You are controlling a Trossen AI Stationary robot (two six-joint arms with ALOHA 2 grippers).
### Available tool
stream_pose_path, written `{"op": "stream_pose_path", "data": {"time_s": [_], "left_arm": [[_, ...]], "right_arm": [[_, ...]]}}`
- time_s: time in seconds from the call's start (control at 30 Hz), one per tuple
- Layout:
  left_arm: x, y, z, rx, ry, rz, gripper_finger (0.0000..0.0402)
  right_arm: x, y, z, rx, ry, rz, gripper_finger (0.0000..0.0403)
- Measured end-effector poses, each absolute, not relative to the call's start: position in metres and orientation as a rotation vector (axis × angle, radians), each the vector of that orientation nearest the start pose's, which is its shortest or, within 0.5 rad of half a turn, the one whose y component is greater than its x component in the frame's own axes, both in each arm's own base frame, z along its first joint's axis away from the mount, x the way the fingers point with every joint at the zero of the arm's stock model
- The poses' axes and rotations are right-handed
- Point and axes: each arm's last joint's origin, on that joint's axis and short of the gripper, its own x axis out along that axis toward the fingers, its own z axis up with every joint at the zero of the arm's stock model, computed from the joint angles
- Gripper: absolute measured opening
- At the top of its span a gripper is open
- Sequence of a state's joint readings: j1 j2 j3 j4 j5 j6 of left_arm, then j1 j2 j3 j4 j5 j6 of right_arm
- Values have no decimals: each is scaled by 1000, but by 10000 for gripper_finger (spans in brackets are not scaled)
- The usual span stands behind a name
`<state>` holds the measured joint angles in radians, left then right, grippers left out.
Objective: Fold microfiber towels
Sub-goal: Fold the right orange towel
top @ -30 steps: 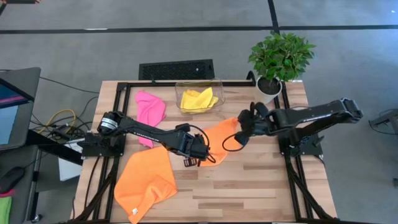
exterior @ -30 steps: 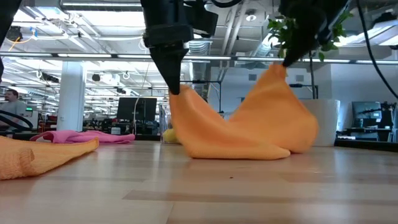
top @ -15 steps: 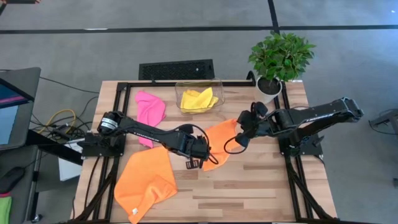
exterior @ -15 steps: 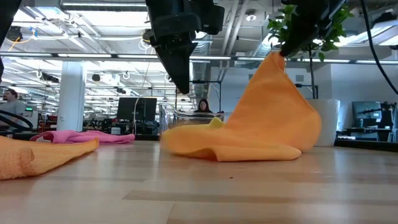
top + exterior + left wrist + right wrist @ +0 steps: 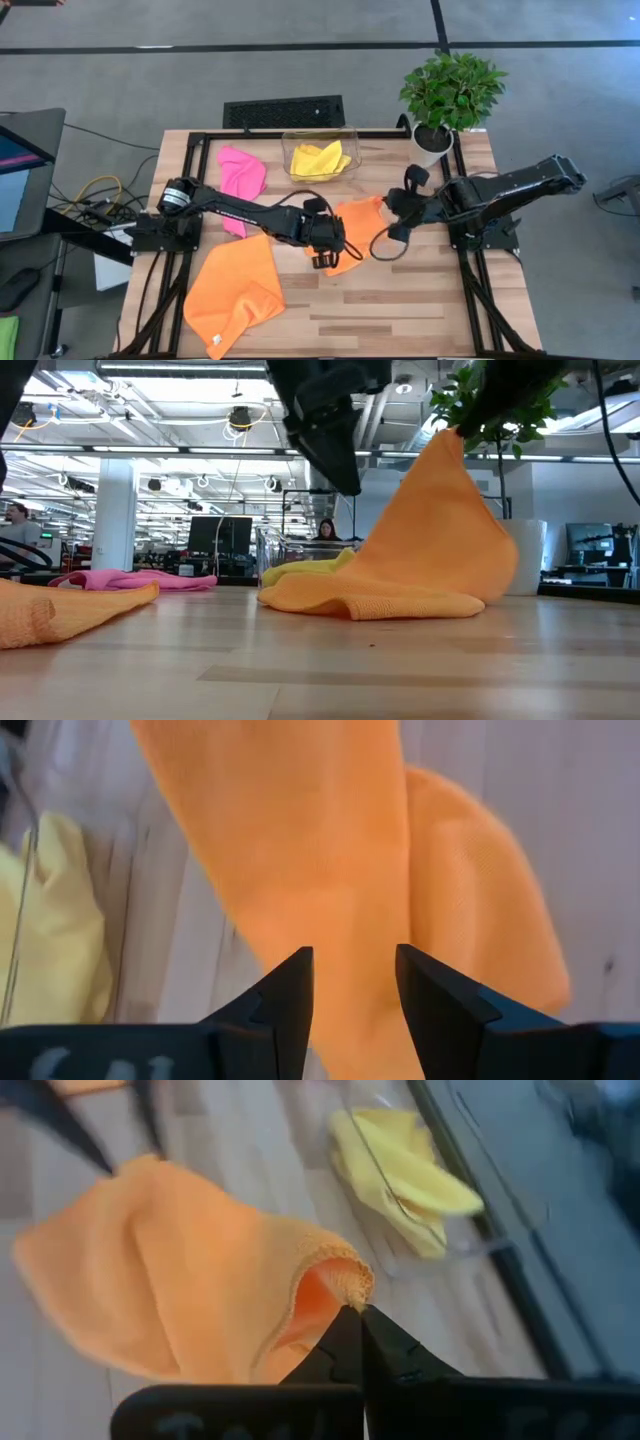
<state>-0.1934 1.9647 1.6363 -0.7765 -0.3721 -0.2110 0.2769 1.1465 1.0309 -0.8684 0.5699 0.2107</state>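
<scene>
An orange microfiber towel (image 5: 356, 228) lies mid-table with one corner raised like a tent (image 5: 430, 530). My right gripper (image 5: 357, 1315) is shut on that corner, above the table (image 5: 460, 428). My left gripper (image 5: 355, 965) stands open above the towel's left part (image 5: 345, 478) and touches nothing; the cloth shows between its fingers, farther down. A second orange towel (image 5: 236, 290) lies crumpled at the near left, a pink one (image 5: 242, 176) at the far left. A yellow towel (image 5: 320, 158) sits in the clear bin (image 5: 348, 140). My right gripper pinches the orange towel's raised corner (image 5: 352, 1287) between its two fingertips, coming from above and from the table's right. The cloth hangs slack below the fingers in a cone. Its lower part (image 5: 370, 602) lies on the table. One layer or several, I cannot tell.
A potted plant (image 5: 450, 95) stands at the far right corner, close behind my right arm. The bin stands at the far edge, mid-table. Bare wood (image 5: 420, 310) spreads along the near right part of the table.
My left gripper has opened and let go of the towel's other raised corner, then risen a little and gone toward the table's right. That side of the towel has dropped flat onto the table. My right gripper has kept its corner lifted.
</scene>
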Motion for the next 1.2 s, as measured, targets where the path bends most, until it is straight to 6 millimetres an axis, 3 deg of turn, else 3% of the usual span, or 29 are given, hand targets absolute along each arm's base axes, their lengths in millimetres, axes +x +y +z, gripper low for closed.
{"op": "stream_pose_path", "data": {"time_s": [0.5, 0.7, 0.9, 1.07, 1.2], "left_arm": [[421, -40, 243, 78, 1021, -51, 124], [425, -13, 245, 80, 991, -119, 111], [425, 28, 247, 6, 931, -304, 97], [425, 59, 226, -76, 978, -334, 89], [427, 73, 215, -108, 999, -294, 88]], "right_arm": [[165, 97, 295, -1018, 962, 237, 7], [156, 111, 295, -1077, 914, 313, 7], [153, 116, 295, -1092, 897, 336, 8], [151, 119, 295, -1086, 885, 343, 8], [151, 119, 295, -1034, 888, 322, 8]]}}
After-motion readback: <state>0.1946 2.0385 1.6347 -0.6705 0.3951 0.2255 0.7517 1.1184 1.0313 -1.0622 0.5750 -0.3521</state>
